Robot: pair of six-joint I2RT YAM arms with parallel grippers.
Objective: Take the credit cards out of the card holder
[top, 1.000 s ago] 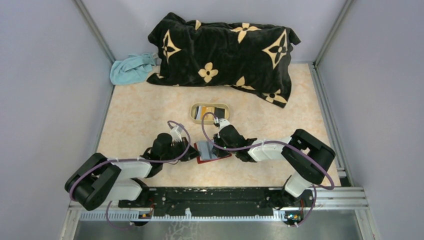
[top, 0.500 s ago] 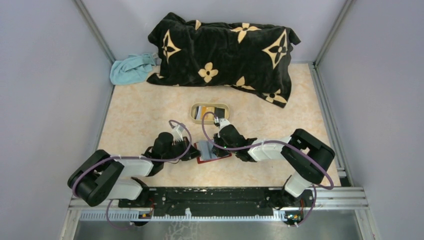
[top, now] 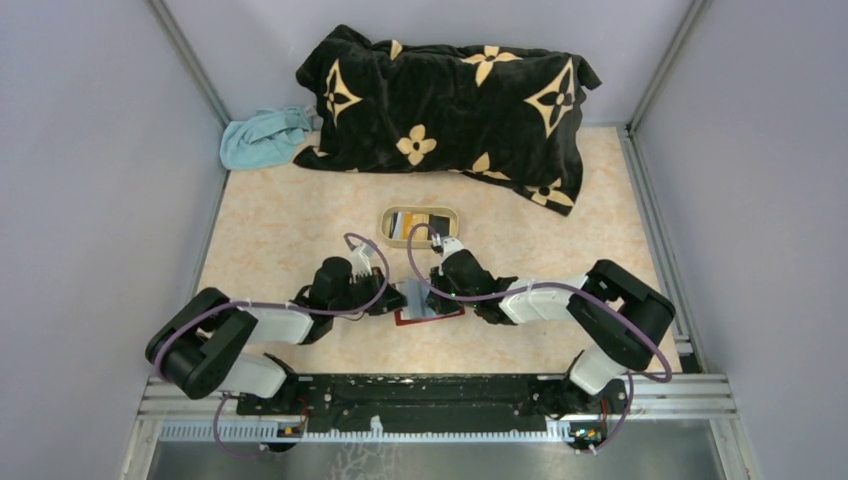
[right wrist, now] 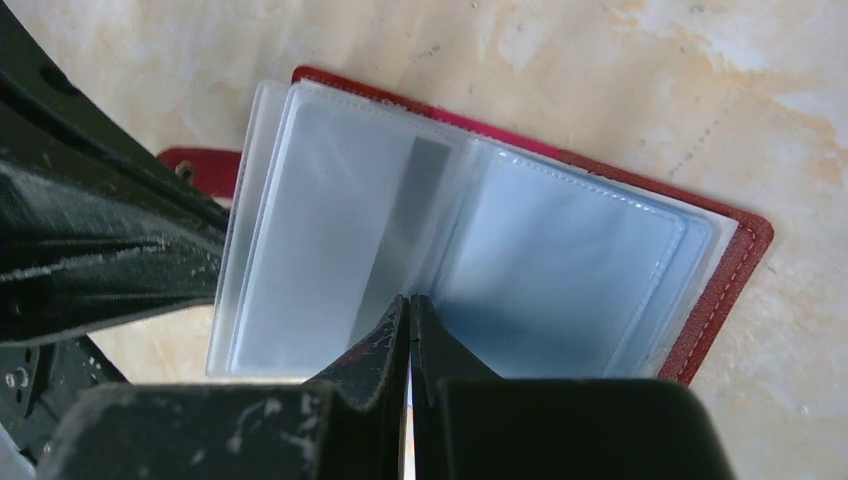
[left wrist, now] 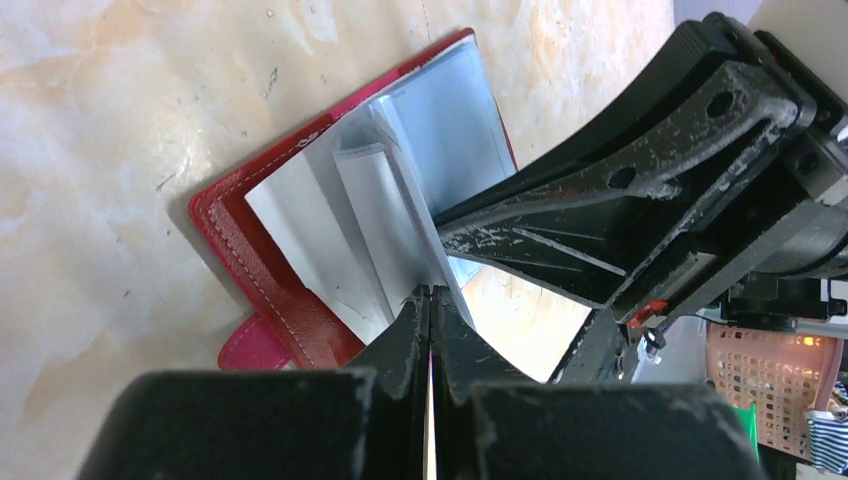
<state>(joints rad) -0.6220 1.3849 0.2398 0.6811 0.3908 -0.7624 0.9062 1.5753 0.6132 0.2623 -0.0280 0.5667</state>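
Observation:
The dark red card holder (top: pixel 430 305) lies open on the table between my two grippers, its pale blue-grey sleeves (right wrist: pixel 560 260) fanned out. My left gripper (top: pixel 394 300) is shut, its tips (left wrist: pixel 430 292) against the edge of a raised sleeve (left wrist: pixel 385 215) at the holder's left side. My right gripper (top: pixel 438 290) is shut, its tips (right wrist: pixel 409 300) pressing on the fold between two sleeves. The red tab (left wrist: pixel 250 345) lies beside the left fingers. Several credit cards (top: pixel 420 224) lie in the beige tray. No card shows in the sleeves.
The beige oval tray (top: pixel 384 228) stands just beyond the holder. A black blanket with tan flowers (top: pixel 450 100) and a teal cloth (top: pixel 260 138) lie at the back. Grey walls close off both sides. The two arms nearly touch over the holder.
My left gripper has moved slightly right and forward, closer onto the holder's left edge. The right gripper and the holder have hardly moved.

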